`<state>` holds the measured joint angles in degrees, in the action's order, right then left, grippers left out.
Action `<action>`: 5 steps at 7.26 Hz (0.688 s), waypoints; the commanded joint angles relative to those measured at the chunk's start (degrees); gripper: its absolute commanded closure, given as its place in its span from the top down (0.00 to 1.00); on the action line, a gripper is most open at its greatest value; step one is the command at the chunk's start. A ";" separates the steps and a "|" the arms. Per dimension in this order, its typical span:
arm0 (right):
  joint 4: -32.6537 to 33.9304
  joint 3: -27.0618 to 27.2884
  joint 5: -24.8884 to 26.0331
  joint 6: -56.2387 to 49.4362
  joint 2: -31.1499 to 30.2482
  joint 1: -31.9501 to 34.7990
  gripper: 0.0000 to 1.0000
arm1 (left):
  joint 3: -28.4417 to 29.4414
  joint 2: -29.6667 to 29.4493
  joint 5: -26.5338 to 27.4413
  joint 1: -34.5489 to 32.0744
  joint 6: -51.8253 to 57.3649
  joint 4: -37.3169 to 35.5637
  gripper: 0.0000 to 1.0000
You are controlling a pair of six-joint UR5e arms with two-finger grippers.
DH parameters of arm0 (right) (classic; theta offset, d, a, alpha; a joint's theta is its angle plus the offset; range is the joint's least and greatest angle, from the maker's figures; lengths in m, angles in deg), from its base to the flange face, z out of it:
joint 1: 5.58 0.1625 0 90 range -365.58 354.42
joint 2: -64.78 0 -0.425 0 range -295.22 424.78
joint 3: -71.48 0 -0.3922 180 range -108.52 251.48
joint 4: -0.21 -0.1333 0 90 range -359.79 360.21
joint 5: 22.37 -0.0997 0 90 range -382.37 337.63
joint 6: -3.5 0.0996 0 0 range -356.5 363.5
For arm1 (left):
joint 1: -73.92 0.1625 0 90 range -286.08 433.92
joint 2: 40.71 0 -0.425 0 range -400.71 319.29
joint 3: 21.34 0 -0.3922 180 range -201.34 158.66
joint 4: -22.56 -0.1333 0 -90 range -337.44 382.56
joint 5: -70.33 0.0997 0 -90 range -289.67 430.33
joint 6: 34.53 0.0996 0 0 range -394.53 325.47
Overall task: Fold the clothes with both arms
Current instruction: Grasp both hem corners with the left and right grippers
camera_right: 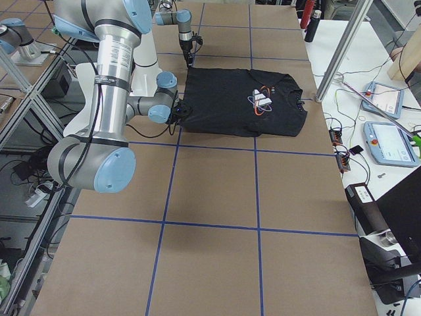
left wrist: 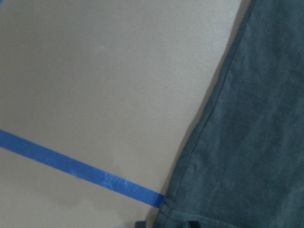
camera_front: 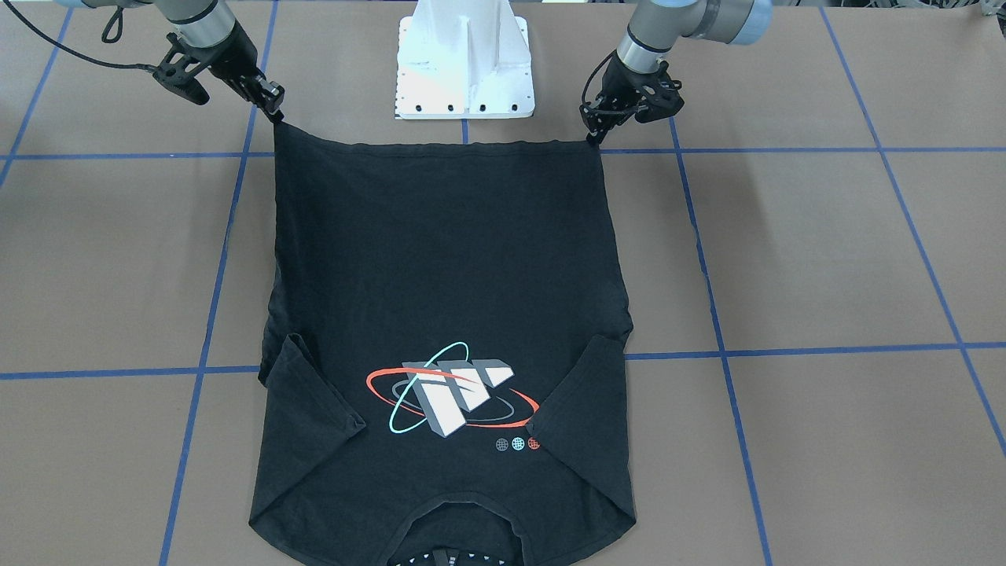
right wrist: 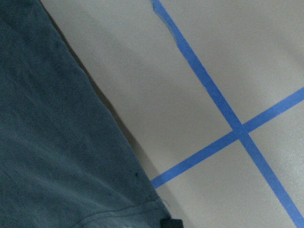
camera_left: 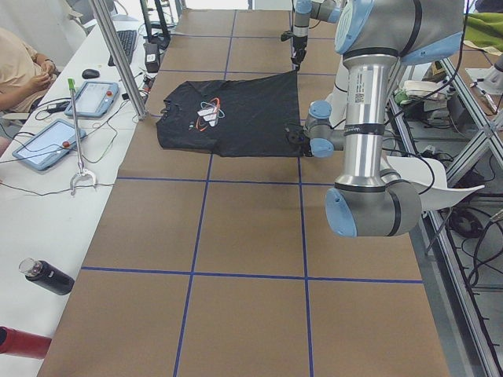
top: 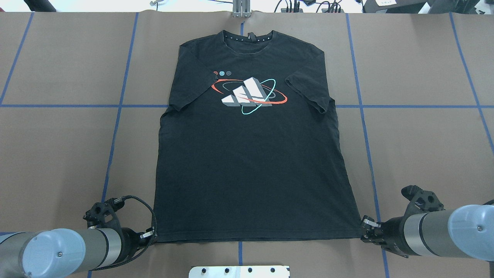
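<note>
My table [camera_front: 825,251]: brown cover with a blue tape grid [camera_front: 786,351]. A white bench [camera_left: 31,204] runs along its operator-side edge. On the bench are two tablets [camera_left: 45,144], a keyboard [camera_left: 127,43], a mouse [camera_left: 91,73], loose cables and a black bottle [camera_left: 47,276]. An aluminium post [camera_left: 118,55] stands at that edge. A person [camera_left: 20,67] is seated at the bench. Light is even, shadows soft.

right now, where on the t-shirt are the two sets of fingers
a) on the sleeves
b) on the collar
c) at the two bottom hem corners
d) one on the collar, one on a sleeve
c, the left fingers are closing on one bottom hem corner of the t-shirt and the right fingers pinch the other, with the hem stretched straight between them.
</note>
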<state>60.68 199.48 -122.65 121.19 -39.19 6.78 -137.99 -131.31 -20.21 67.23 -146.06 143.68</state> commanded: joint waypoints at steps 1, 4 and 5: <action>0.00 0.58 -0.01 0.00 -0.09 0.03 0.00 | -1.55 0.42 -0.16 -0.51 0.09 0.00 0.00; 0.09 5.83 -1.66 0.00 -4.10 0.65 0.00 | -17.77 5.95 -7.26 -3.05 1.23 -5.69 0.00; 0.09 7.51 -2.55 0.00 -5.35 0.73 0.00 | -18.87 5.96 -7.36 -3.33 1.14 -5.89 0.00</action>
<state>60.75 204.50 -123.98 121.19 -42.46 7.36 -153.21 -126.13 -26.23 64.86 -145.02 139.25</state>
